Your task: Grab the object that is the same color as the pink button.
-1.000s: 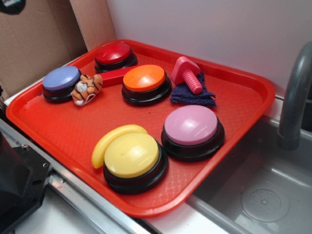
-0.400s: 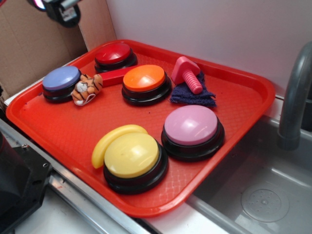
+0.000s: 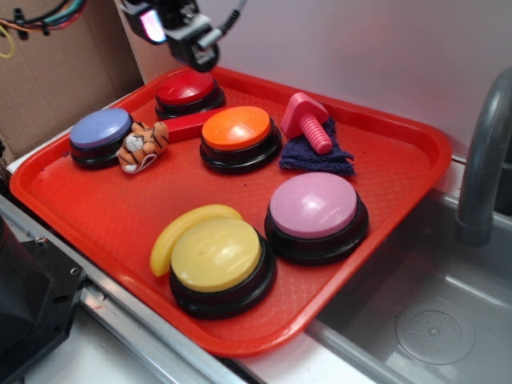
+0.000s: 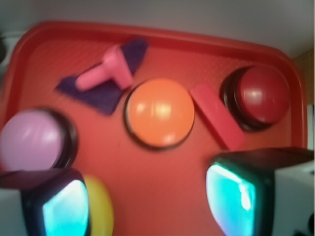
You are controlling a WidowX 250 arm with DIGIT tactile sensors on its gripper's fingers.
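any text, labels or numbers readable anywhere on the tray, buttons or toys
None. The buttons, among them the pink button, the pink toy bolt, the red tray and the gripper show no readable writing. The wrist view is too blurred to show small print.

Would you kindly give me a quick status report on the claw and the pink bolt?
Claw open, empty, above red button. Pink bolt untouched on blue cloth. Orange button sits between.
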